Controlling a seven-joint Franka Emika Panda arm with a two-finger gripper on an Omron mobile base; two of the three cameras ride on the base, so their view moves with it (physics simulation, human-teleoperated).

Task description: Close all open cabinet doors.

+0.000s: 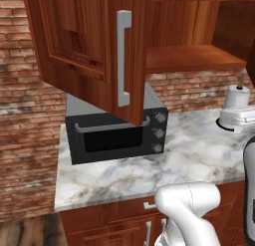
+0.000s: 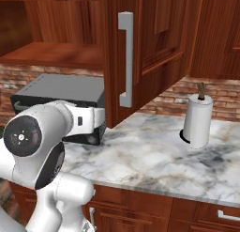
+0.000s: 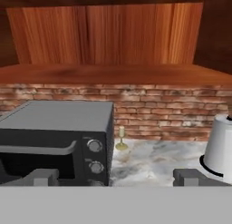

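A cabinet door (image 1: 94, 51) is hanging wide open at twelve o'clock above the marble counter (image 1: 189, 155), its long grey handle (image 1: 123, 58) facing the room and the bare shelf (image 1: 194, 58) showing behind it. The gripper (image 3: 115, 177) is sitting with its fingers spread wide — gripping nothing — pointing at a black toaster oven (image 3: 56, 141) at nine o'clock and a paper towel roll (image 3: 219, 148) at three o'clock.

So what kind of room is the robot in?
It looks like a kitchen. There's a marble counter with a black toaster oven on it, a paper towel roll standing nearby, and a wooden cabinet door hanging open above, against a brick wall.
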